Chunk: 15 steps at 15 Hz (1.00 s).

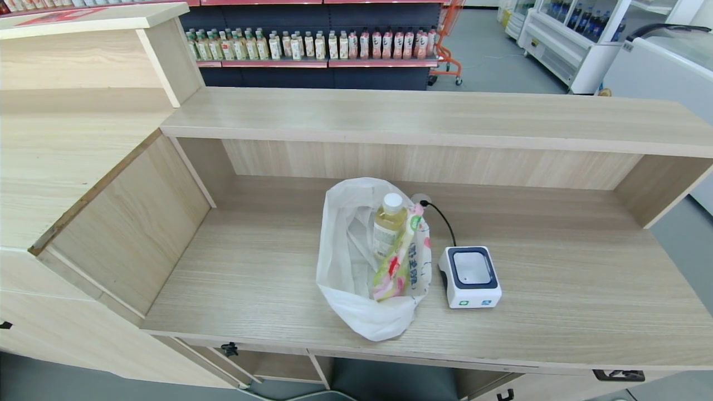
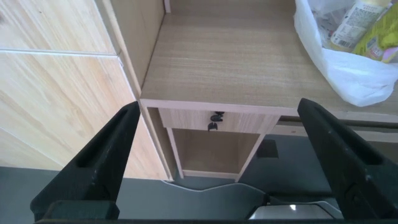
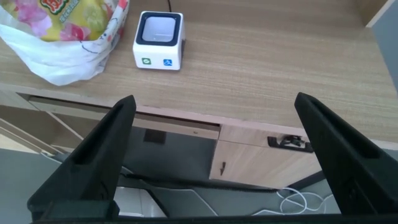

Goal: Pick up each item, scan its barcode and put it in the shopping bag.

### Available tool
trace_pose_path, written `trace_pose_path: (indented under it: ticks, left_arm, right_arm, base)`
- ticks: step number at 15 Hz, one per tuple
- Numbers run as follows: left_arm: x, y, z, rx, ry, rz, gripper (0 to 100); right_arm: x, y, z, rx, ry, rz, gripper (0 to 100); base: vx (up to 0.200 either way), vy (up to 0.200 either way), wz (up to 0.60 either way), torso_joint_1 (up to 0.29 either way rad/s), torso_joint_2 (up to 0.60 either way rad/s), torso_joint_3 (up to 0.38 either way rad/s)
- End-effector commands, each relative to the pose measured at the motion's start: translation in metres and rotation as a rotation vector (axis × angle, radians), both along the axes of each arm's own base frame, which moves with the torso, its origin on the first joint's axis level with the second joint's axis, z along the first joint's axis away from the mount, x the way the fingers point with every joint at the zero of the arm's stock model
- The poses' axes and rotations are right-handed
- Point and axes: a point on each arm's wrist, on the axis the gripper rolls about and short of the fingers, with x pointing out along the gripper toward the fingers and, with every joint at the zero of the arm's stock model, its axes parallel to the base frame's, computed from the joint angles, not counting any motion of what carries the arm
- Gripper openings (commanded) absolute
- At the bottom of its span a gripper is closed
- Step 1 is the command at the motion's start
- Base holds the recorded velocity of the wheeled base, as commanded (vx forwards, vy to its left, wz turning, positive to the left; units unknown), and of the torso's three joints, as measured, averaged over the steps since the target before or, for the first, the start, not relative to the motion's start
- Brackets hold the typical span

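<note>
Shopping bag (image 1: 340, 262) open on counter (image 1: 557, 289), we log bottle (image 1: 388, 223) and snack packet (image 1: 398, 264) inside, scanner (image 1: 470, 275) just beside it, left gripper (image 2: 219, 107) and right gripper (image 3: 214, 99) both spread wide, grasping nothing, held off the counter's front edge.

The translucent white plastic shopping bag (image 1: 340, 262) hides from us the base of the white-capped clear bottle of yellow drink (image 1: 388, 225). At the bottle's 5 o'clock, the flowered pink-and-green packet (image 1: 396, 262) blurs at its lower end behind the bag wall.
</note>
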Motion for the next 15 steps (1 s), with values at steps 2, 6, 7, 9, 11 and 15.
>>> trace_pose_path:
  ticks: [2,6,7,9,11,15]
  left_arm:
    - [0.0001,0.0,0.0001,0.0,0.001,0.0,100]
    - [0.0001,0.0,0.0001,-0.001,0.001,0.0,100]
    - [0.0001,0.0,0.0001,0.0,0.001,0.0,100]
    - [0.0005,0.0,0.0002,0.0,0.006,0.0,100]
    - [0.0003,0.0,0.0001,0.0,0.004,0.0,100]
    - [0.0001,0.0,0.0001,-0.003,0.001,0.0,100]
  right_arm:
    - [0.0002,0.0,0.0001,0.002,0.001,-0.001,100]
    - [0.0002,0.0,0.0001,0.004,0.001,-0.001,100]
    - [0.0002,0.0,0.0001,0.002,0.001,-0.001,100]
    - [0.0001,0.0,0.0,0.004,0.003,-0.001,100]
    - [0.0001,0.0,0.0,0.002,0.003,-0.001,100]
    - [0.0001,0.0,0.0,0.004,0.003,-0.001,100]
  base:
    - [0.0,-0.2,0.0,0.005,0.0,0.002]
    - [0.0,-0.05,0.0,0.001,0.0,0.002]
    - [0.0,0.0,0.0,0.0,0.0,0.0]
    - [0.1,0.0,0.0,-0.001,-0.01,0.001]
    - [0.2,0.0,0.0,0.007,0.0,0.002]
    - [0.0,0.0,0.0,0.0,0.0,0.0]
